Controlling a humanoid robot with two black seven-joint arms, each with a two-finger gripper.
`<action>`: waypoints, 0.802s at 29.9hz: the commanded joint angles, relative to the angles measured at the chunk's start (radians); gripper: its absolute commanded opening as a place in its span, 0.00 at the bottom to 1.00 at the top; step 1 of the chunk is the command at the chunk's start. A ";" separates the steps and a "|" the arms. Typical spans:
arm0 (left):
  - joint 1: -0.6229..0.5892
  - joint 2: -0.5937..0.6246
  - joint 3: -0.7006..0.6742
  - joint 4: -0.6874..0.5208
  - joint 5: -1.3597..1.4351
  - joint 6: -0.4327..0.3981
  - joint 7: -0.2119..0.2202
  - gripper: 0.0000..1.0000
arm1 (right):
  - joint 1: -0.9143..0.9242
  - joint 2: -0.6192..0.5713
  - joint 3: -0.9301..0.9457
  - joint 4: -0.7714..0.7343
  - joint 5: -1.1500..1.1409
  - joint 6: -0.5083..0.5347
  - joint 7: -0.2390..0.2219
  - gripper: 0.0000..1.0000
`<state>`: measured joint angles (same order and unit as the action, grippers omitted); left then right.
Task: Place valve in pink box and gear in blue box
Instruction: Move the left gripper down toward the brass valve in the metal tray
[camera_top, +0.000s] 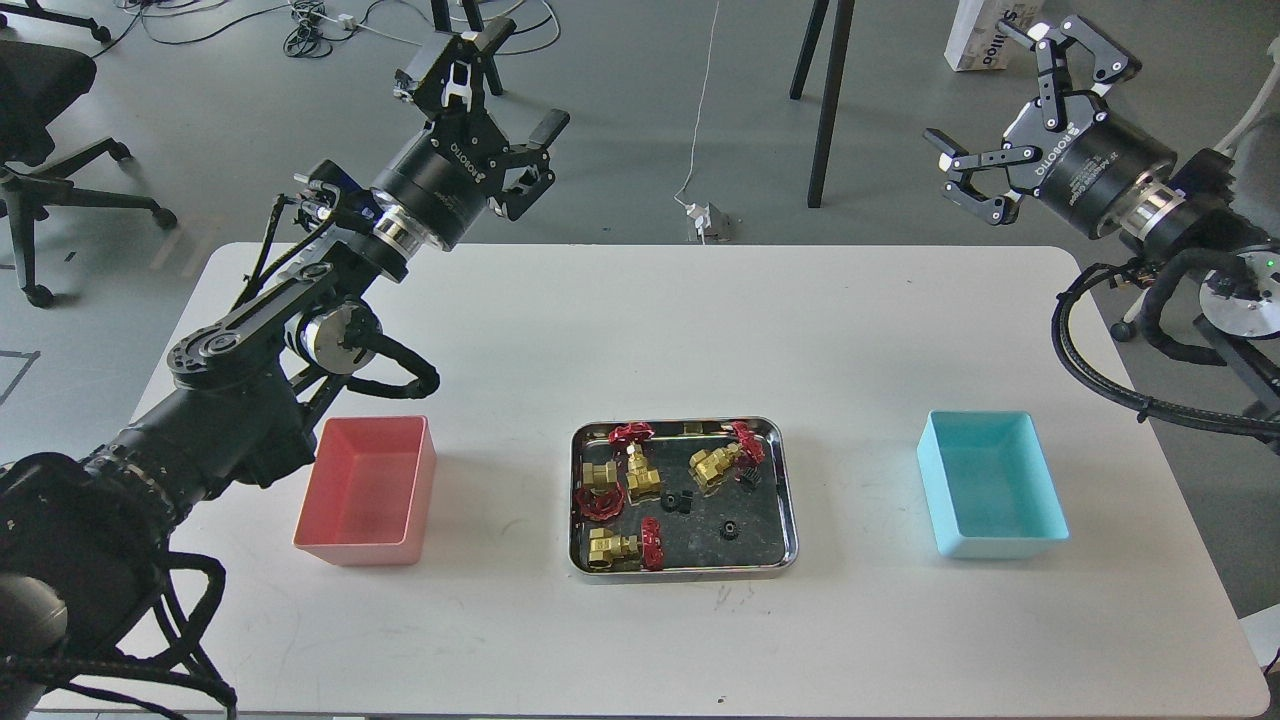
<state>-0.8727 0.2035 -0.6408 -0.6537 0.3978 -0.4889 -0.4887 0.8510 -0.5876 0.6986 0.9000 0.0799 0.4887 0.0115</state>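
Several brass valves with red handwheels lie in a shiny steel tray (785, 520) at the table's middle; one valve (622, 547) is at the tray's front left. Small black gears lie among them, one gear (730, 529) toward the front right. The pink box (370, 490) stands empty to the tray's left, the blue box (990, 483) empty to its right. My left gripper (505, 95) hangs open, raised above the table's far left edge. My right gripper (995, 105) is open too, high beyond the far right corner. Neither holds anything.
The white table (640, 330) bears only the tray and the two boxes. Beyond it are a grey floor, a black office chair (50, 120), dark stand legs (830, 100), cables and a white power plug (705, 220).
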 joint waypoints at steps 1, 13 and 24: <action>-0.008 0.048 -0.008 -0.010 -0.004 0.000 0.000 1.00 | -0.003 0.003 0.002 -0.006 0.014 0.000 0.001 1.00; -0.045 0.005 -0.129 -0.046 -0.254 0.000 0.000 1.00 | 0.026 0.028 0.111 -0.069 0.225 0.000 0.004 1.00; -0.230 0.316 0.184 -0.460 -0.033 0.000 0.000 0.99 | 0.023 -0.014 0.107 -0.076 0.216 0.000 -0.004 1.00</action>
<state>-1.0019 0.4108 -0.6497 -1.0066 0.3195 -0.4887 -0.4887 0.8765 -0.5929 0.8014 0.8296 0.2978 0.4887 0.0084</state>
